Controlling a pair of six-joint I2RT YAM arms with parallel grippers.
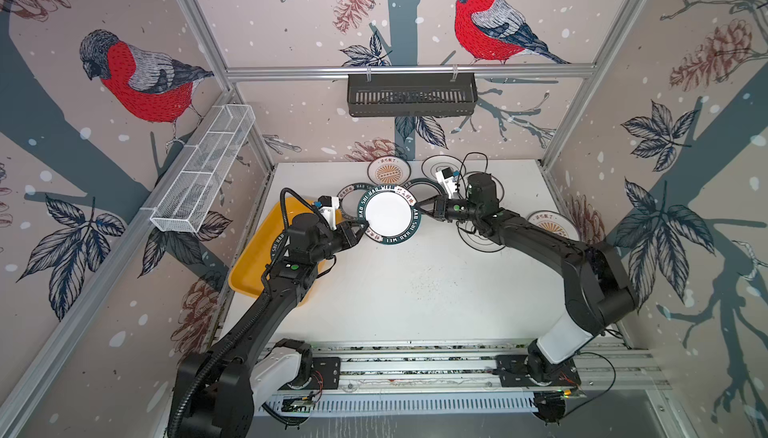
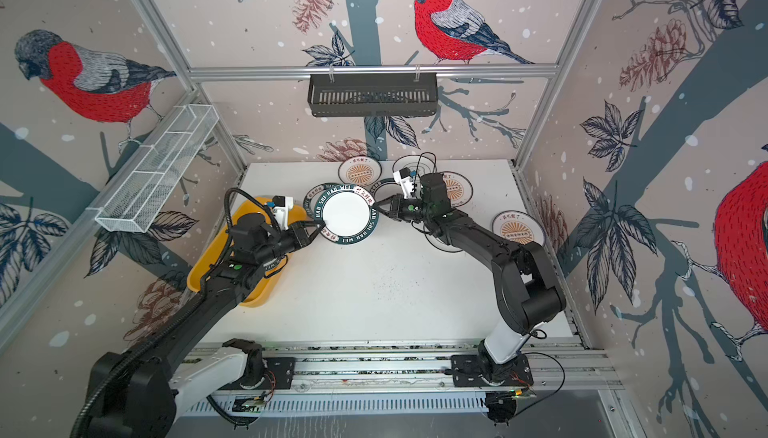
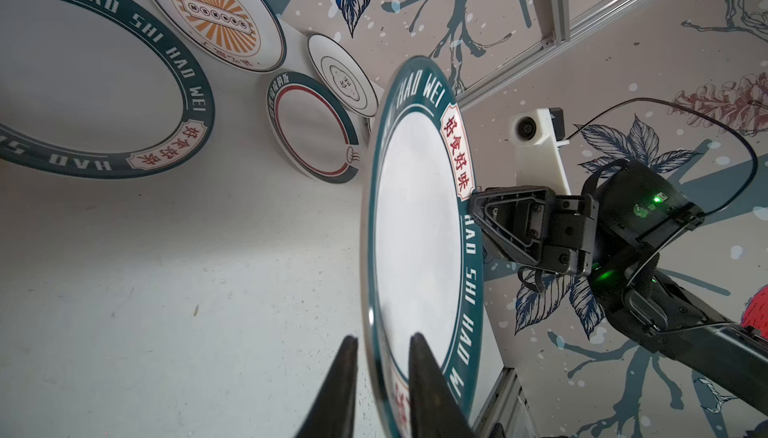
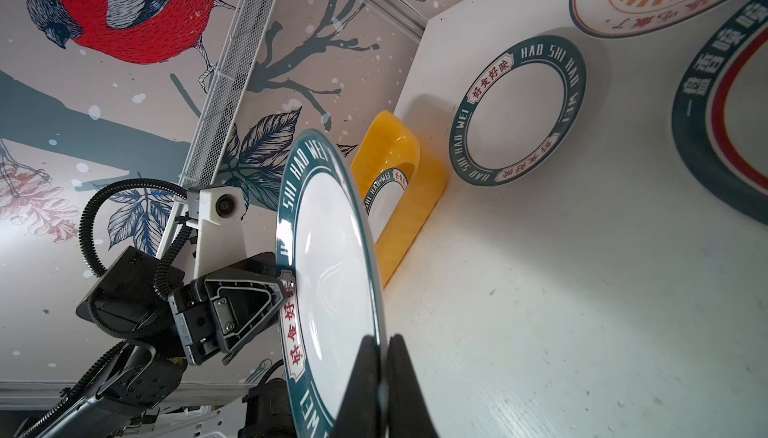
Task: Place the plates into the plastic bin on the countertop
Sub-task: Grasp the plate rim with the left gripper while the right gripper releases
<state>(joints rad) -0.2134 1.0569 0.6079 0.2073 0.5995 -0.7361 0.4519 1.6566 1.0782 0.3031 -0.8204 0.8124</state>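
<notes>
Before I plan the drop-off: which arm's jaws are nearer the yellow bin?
Left. The left jaws straddle the rim of the lifted plate beside the bin; the right jaws grip its opposite rim, farther off.

Black slatted basket point(image 1: 411, 95): hangs by two hooks from the aluminium rail point(image 1: 291, 70) across the back wall.
White wire-mesh basket point(image 1: 203, 169): long and narrow, split into compartments, fixed along the left wall.
Wallpaper point(image 1: 141, 78): red-breasted birds, pine cones, dark leaves and grey-blue branches on pale pink with white specks.
</notes>
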